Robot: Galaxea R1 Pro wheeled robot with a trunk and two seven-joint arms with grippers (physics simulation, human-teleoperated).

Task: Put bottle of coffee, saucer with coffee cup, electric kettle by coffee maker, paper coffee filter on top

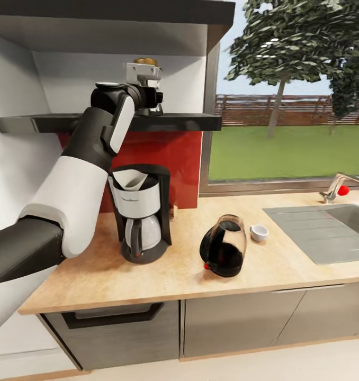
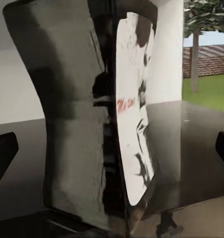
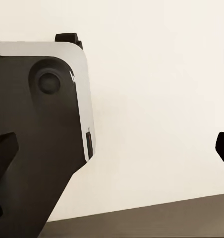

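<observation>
Left gripper [image 1: 147, 98] spread around small dark yellow-lidded coffee bottle [image 2: 92, 124]; rigid, probably slick, grip mid-body. Right gripper [image 3: 112, 144] open, empty.

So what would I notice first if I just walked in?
Probably the big left arm reaching up, its end effector at the bottle of coffee on the kitchen shelf. Then the electric kettle, standing upright on the countertop beside the coffee maker.

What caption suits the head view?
Left arm reaches the bottle of coffee on the kitchen shelf, above the coffee maker.
</observation>
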